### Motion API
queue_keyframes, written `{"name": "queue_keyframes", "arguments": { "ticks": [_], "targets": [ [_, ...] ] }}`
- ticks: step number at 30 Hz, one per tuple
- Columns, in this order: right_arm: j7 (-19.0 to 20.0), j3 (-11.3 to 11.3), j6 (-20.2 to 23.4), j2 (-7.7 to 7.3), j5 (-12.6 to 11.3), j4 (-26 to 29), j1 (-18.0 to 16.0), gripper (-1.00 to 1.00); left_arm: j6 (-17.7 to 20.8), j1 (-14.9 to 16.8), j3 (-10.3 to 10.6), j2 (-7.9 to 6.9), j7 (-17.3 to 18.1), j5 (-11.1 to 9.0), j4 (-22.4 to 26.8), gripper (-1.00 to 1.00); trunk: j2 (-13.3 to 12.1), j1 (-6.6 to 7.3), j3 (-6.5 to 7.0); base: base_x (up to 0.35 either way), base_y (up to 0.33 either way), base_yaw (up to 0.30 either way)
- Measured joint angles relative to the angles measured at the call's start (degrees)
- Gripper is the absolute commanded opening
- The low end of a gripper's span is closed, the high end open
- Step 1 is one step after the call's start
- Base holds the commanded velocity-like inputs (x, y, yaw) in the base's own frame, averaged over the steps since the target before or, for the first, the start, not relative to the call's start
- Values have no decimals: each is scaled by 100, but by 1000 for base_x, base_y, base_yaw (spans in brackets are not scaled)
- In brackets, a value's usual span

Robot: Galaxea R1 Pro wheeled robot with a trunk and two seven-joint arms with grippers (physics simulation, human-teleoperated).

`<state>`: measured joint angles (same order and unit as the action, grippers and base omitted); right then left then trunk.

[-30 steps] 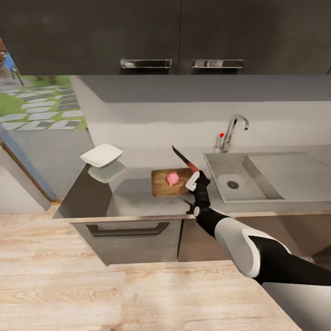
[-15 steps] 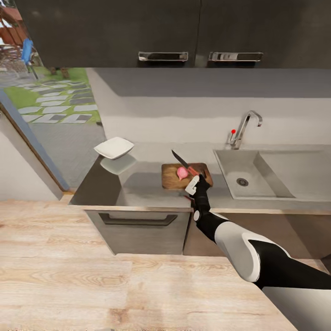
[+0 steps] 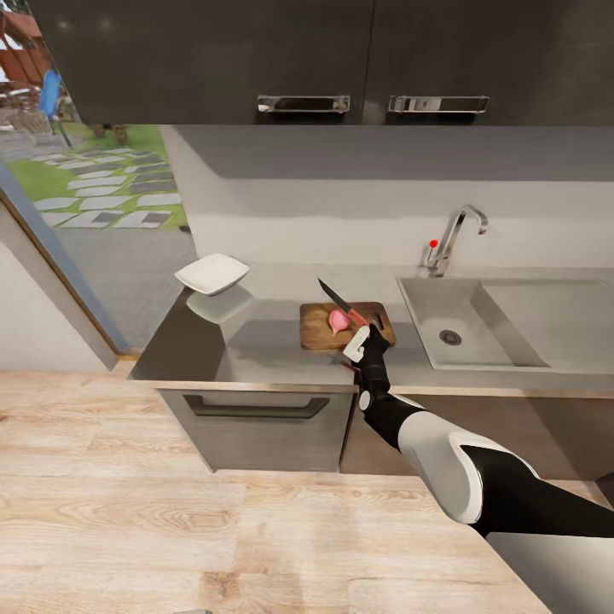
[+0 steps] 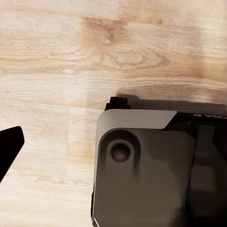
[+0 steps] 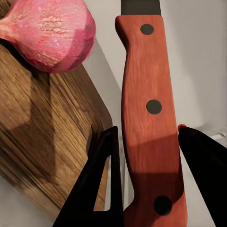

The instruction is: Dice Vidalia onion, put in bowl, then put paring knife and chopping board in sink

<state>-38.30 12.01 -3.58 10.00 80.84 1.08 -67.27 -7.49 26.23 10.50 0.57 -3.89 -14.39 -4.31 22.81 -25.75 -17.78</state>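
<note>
From my seat, scanning from the left of the head view, I see a glass door onto a garden, then the left end of the bench [image 3: 256, 358], whose thin front edge runs across above a grey drawer front [image 3: 256, 426] with a dark handle. The bowl [image 3: 211, 274] sits near the bench's left end, close to the corner, with bare bench between it and the board [image 3: 320, 331], so there is open room there. The board lies flat, well apart from the bowl and near the sink [image 3: 477, 328], with a strip of bench between its right edge and the basin rim. The onion [image 3: 338, 320] rests on the board, whole and pinkish. In the right wrist view the onion [image 5: 49, 33] sits by the board's [image 5: 42, 142] edge. My right tool [image 3: 368, 343] hovers over the board's near right corner, and its fingers [image 5: 97, 189] are closed around the knife's handle [image 5: 151, 118], which is reddish wood with three dark rivets. The knife [image 3: 339, 303] angles up and to the left, its dark blade above the board just behind the onion. Farther right the sink's basin and drainboard lie open, the tap [image 3: 456, 234] at the back edge. My left wrist view looks down at wooden floor [image 4: 71, 56] and a grey robot body part [image 4: 142, 170]; whether the left tool is open or closed I cannot tell.
</note>
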Motion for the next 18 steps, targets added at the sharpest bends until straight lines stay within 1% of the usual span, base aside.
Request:
{"name": "queue_keyframes", "arguments": {
  "ticks": [18],
  "targets": [
    [9,0,23,0,6,-4,0,-100,0,-2,0,0,0,0,0,100,0,0,0,0,0,0]
  ]
}}
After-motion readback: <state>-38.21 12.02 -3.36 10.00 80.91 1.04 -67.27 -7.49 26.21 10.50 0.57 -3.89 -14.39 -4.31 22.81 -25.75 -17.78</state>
